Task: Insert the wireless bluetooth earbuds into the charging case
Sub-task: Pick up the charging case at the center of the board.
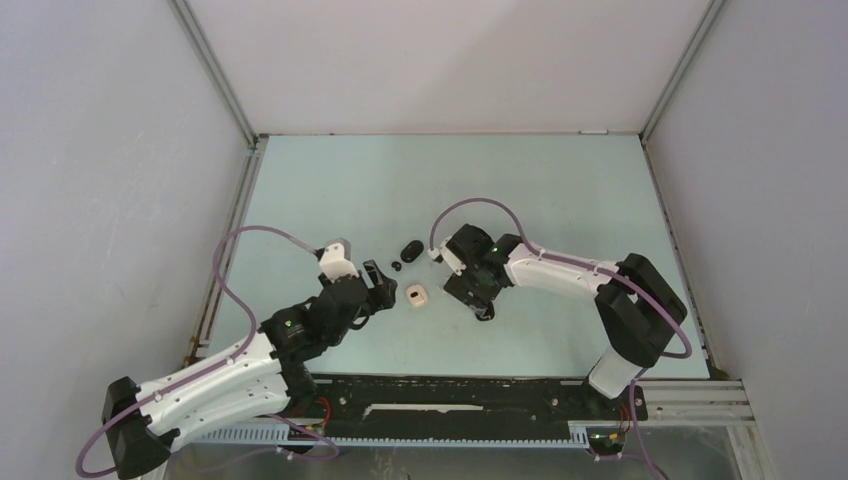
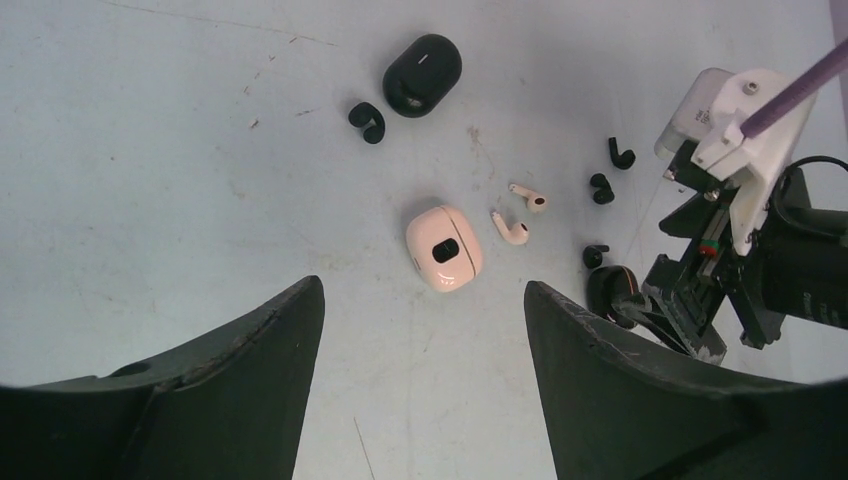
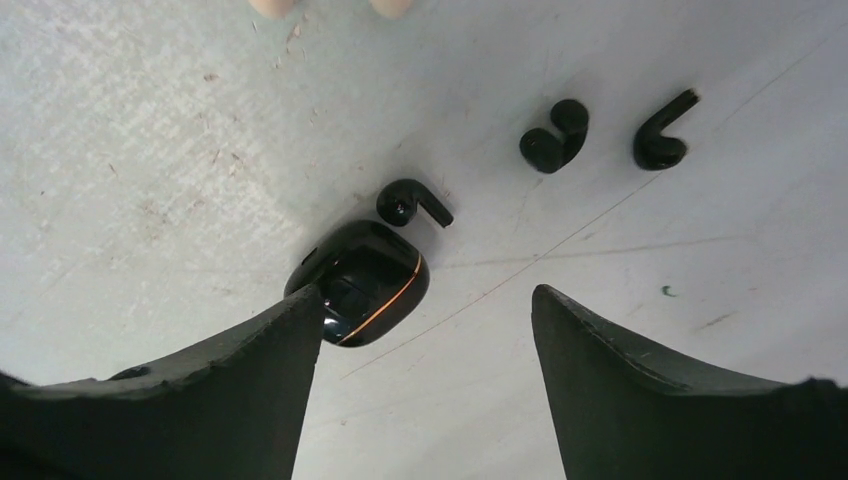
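A cream charging case lies shut on the table, with two whitish earbuds just right of it. A matte black case lies farther off, with a black earbud beside it. A glossy black case with an orange line lies by my right gripper's left fingertip. One black earbud is close above this case, and two more lie to the right. My left gripper is open and empty, just short of the cream case. My right gripper is open and empty.
The right arm's wrist stands close to the right of the earbuds in the left wrist view. White walls and metal rails enclose the table. The two grippers are on either side of the cream case.
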Action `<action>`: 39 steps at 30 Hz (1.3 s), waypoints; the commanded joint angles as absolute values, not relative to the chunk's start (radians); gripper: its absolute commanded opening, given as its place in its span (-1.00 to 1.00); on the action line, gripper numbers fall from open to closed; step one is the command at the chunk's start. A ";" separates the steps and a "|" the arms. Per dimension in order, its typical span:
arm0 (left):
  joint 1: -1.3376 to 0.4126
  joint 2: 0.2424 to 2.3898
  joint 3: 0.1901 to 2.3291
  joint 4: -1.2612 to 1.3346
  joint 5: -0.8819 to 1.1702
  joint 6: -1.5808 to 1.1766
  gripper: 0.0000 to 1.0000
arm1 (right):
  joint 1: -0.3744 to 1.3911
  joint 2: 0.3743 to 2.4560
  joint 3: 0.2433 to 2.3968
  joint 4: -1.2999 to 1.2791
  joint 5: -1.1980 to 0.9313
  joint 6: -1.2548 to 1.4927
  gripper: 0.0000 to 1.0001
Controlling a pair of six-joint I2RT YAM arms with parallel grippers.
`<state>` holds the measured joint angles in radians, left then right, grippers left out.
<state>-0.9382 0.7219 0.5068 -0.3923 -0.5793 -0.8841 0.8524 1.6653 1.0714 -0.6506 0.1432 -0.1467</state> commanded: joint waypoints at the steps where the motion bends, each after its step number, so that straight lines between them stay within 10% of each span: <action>1: -0.939 0.723 0.516 -0.349 -0.579 -0.865 0.58 | 0.797 1.630 1.062 -0.668 -0.032 -0.117 0.60; 12: -0.939 0.736 0.518 -0.338 -0.559 -0.866 0.58 | 0.799 1.670 1.056 -0.640 -0.079 -0.088 0.82; 28: -0.939 0.768 0.522 -0.312 -0.551 -0.844 0.58 | 0.758 1.666 1.018 -0.630 0.019 -0.139 0.18; 39: -0.939 0.781 0.515 -0.279 -0.515 -0.839 0.58 | 0.758 1.675 0.957 -0.584 -0.059 -0.232 0.22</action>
